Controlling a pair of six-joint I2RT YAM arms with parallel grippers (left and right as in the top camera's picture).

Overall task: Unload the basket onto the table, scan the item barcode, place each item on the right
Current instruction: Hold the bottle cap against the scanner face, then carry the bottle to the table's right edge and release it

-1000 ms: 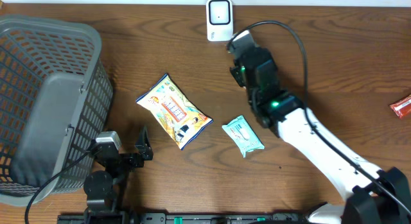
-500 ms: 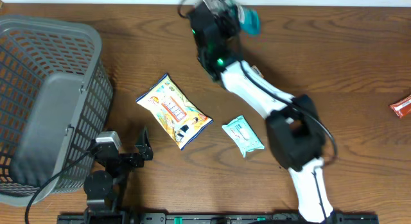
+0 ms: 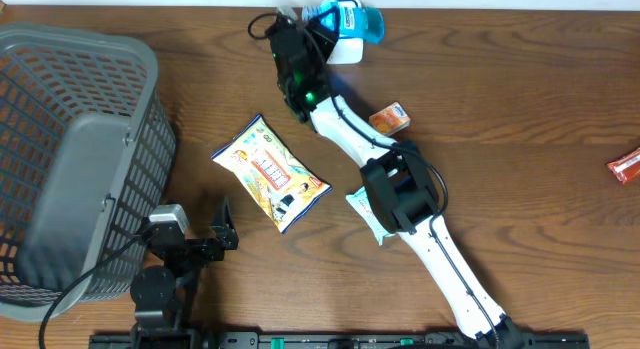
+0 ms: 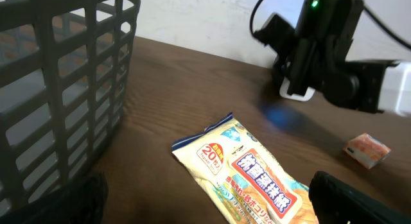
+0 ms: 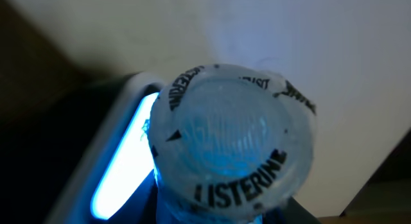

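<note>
My right gripper (image 3: 335, 21) is shut on a blue Listerine mouthwash bottle (image 3: 362, 21) at the table's far edge, holding it over the white barcode scanner (image 3: 346, 53). In the right wrist view the bottle's cap (image 5: 234, 147) faces the camera and hides my fingers. The scanner's window (image 5: 125, 163) glows blue just left of it. The barcode itself does not show. My left gripper (image 3: 195, 244) rests open at the near left, with nothing between its fingers (image 4: 359, 198). From there the yellow snack packet (image 4: 250, 172) lies just ahead.
A grey mesh basket (image 3: 70, 159) fills the left side. A yellow snack packet (image 3: 270, 174) lies mid-table and a teal wipes packet (image 3: 380, 214) sits partly under the right arm. A small orange box (image 3: 389, 118) lies right of the arm, and a red item (image 3: 624, 166) at the right edge.
The right arm has swung left along the back edge, carrying the blue bottle over the scanner. The orange box has come into view. The left arm has not moved.
</note>
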